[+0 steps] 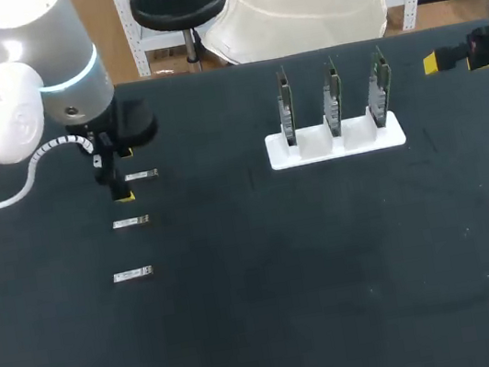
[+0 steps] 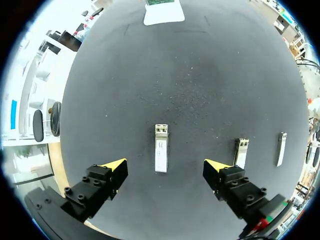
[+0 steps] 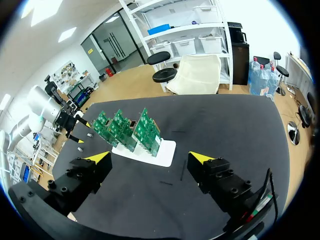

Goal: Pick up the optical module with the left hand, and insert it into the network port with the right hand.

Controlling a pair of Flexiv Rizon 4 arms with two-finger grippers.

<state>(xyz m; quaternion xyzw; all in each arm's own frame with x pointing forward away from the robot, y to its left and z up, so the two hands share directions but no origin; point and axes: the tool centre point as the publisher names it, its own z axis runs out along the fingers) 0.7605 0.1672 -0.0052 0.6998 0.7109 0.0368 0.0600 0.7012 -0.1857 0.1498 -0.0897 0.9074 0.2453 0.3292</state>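
Optical module (image 2: 161,155) lies within the wide-open left gripper (image 2: 166,166), apparently untouched; white rack (image 2: 164,16) mostly cut off.

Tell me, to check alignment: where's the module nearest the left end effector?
Head view: table's left side, rear of the row of three; the module lies between the open left end effector's fingers.

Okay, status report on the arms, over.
Left gripper open over optical module, not gripping. Right gripper open, back from board rack. Module flat on table, two spares beside it. Nothing blocking.
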